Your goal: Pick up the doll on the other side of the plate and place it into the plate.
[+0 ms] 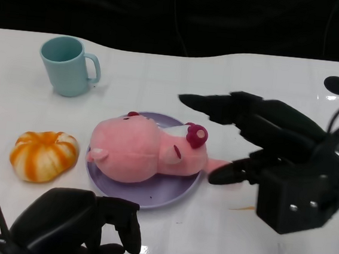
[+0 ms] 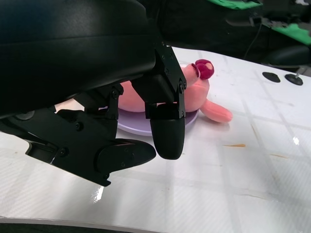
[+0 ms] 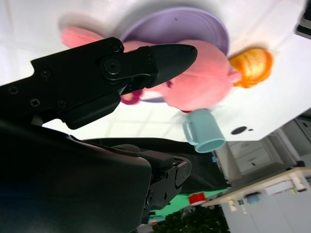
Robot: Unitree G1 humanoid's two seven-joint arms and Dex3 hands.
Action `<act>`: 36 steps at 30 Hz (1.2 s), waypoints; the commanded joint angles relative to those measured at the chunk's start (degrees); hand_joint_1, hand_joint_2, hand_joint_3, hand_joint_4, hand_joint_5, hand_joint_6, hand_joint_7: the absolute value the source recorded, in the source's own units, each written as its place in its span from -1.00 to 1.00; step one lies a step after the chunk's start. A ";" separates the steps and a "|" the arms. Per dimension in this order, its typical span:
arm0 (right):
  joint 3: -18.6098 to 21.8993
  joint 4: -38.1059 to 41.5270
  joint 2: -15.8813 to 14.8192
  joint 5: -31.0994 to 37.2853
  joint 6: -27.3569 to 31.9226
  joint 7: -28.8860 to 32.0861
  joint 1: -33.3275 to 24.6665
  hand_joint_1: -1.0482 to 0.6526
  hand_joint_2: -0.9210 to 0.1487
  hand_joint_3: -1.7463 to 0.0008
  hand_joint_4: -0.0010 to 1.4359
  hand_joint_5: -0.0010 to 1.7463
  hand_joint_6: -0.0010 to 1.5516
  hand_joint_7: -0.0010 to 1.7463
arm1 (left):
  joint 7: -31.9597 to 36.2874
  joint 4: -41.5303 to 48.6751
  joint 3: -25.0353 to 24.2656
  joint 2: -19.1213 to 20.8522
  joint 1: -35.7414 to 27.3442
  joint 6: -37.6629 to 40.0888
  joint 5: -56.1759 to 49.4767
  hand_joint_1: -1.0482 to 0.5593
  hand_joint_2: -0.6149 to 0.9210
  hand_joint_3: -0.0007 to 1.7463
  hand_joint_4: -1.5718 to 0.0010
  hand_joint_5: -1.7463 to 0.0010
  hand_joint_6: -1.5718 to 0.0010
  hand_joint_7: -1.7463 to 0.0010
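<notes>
Lying on purple plate (image 1: 156,199), pink doll (image 1: 140,153)

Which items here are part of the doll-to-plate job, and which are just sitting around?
Job: doll, lying on the plate with one limb over the rim; right hand, open beside it.

Lying about: mug, orange pumpkin toy, left hand, curled, holding nothing.
</notes>
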State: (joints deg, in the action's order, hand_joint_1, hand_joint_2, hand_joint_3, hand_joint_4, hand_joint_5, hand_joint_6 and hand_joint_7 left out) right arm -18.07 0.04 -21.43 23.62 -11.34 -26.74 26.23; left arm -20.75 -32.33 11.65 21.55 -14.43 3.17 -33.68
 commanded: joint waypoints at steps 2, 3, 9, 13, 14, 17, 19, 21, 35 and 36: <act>2.97 -3.31 -3.86 -2.78 -0.18 -1.87 -4.22 -0.62 -1.00 0.83 -0.94 -0.34 -0.69 -0.91 | -0.57 -0.64 -0.32 0.53 0.43 0.69 0.42 0.07 0.77 -0.29 0.05 -0.58 -0.03 -0.17; 3.34 -3.89 -4.33 -3.23 -0.02 -2.27 -4.95 -0.59 -1.00 0.84 -0.93 -0.32 -0.65 -0.90 | -0.45 -0.57 -0.41 0.59 0.42 0.53 0.63 0.07 0.76 -0.29 0.05 -0.58 -0.03 -0.17; 6.42 -8.51 -6.93 -8.61 3.16 -6.31 -9.48 -0.20 -0.93 0.97 -0.58 -0.16 -0.33 -0.80 | -0.98 -0.85 -0.67 0.67 0.43 1.49 0.86 0.07 0.76 -0.27 0.06 -0.60 -0.02 -0.20; 8.91 -11.54 -7.50 -12.95 5.72 -7.71 -12.91 0.07 -0.98 0.97 -0.27 0.16 -0.03 -0.68 | -0.42 -0.41 -0.97 1.18 0.34 0.55 1.19 0.08 0.76 -0.26 0.06 -0.62 -0.02 -0.21; 9.33 -12.23 -7.55 -13.70 6.58 -7.89 -13.56 0.14 -0.99 0.96 -0.24 0.27 0.05 -0.64 | -0.28 -0.24 -1.06 1.31 0.31 0.25 1.36 0.08 0.76 -0.26 0.06 -0.62 -0.02 -0.21; 10.79 -15.43 -7.60 -15.78 11.45 -8.53 -16.10 0.23 -0.93 0.77 -0.21 0.46 0.16 -0.51 | -0.19 -0.04 -1.56 1.71 0.20 -0.27 1.89 0.07 0.75 -0.25 0.06 -0.61 -0.01 -0.22; 11.47 -16.53 -7.05 -16.91 12.77 -8.17 -17.67 0.28 -0.50 0.16 -0.11 0.58 0.15 -0.27 | -0.07 0.25 -1.81 2.05 0.16 -0.72 2.13 0.08 0.73 -0.25 0.05 -0.60 -0.02 -0.21; 11.65 -15.74 -5.92 -17.85 11.49 -7.14 -18.93 0.32 -0.23 -0.28 0.10 0.59 0.18 -0.08 | 0.23 0.59 -2.06 2.34 0.00 -1.36 2.34 0.08 0.73 -0.24 0.04 -0.60 -0.03 -0.20; 10.23 -5.66 -3.14 -15.80 -0.87 -1.08 -19.92 0.19 0.19 -0.75 0.29 1.00 0.01 0.82 | 0.62 1.12 -3.78 2.77 -1.38 -3.43 3.89 0.09 0.72 -0.22 0.06 -0.59 -0.01 -0.19; 10.13 -5.18 -3.05 -15.56 -1.48 -0.87 -19.79 0.18 0.20 -0.75 0.30 1.00 0.01 0.83 | 0.58 1.04 -3.86 2.77 -1.45 -3.40 3.91 0.09 0.72 -0.22 0.06 -0.59 -0.01 -0.19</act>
State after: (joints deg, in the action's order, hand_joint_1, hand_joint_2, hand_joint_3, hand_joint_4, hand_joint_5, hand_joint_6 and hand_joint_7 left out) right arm -7.89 -5.98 -24.32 7.93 -11.71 -28.25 6.17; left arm -20.73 -31.60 8.54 23.55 -15.46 0.16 -29.89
